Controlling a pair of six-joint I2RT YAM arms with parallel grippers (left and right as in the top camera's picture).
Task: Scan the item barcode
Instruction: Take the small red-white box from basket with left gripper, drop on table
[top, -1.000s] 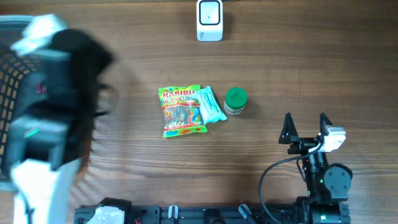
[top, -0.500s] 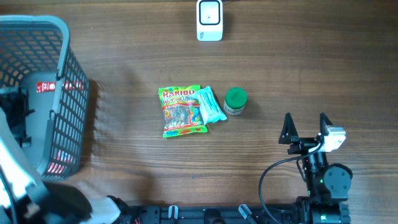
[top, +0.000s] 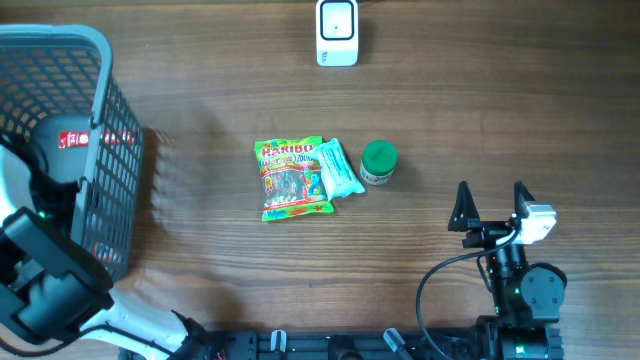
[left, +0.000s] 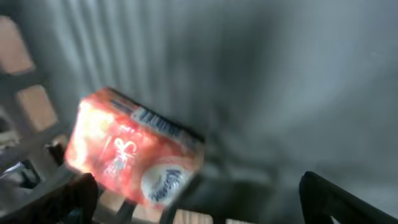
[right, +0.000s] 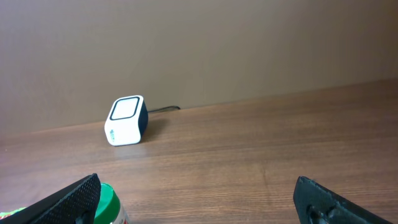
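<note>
Overhead layout: you have a grey mesh basket (top: 104, 52) at the left edge of the bench (top: 200, 110), a white scanner (top: 337, 32) at the far edge, and three items grouped mid-bench.
Mid-bench items: Haribo bag (top: 291, 178) lying flat; teal-and-white packet (top: 340, 168) touching its right side; green-lidded jar (top: 378, 162) just beside the packet.
Red carton (top: 78, 140): inside the basket. On the left wrist view it is blurred and tilted (left: 130, 155) against the grey mesh, with a round white mark on its near end.
Left arm (top: 45, 285): reaches over the basket's near end from the lower left corner.
Left jaws: apart. You see the dark fingertips (left: 68, 200) at both bottom corners of the wrist view, and the carton lies beyond them, not pinched.
Right arm (top: 512, 262): low right on the bench, well apart from the items.
Right jaws: apart, nothing between them. The right wrist view looks past them to the scanner (right: 126, 120) and the jar's lid (right: 109, 200).
Scanner face: turned up towards the overhead camera. You cannot tell whether it is lit.
</note>
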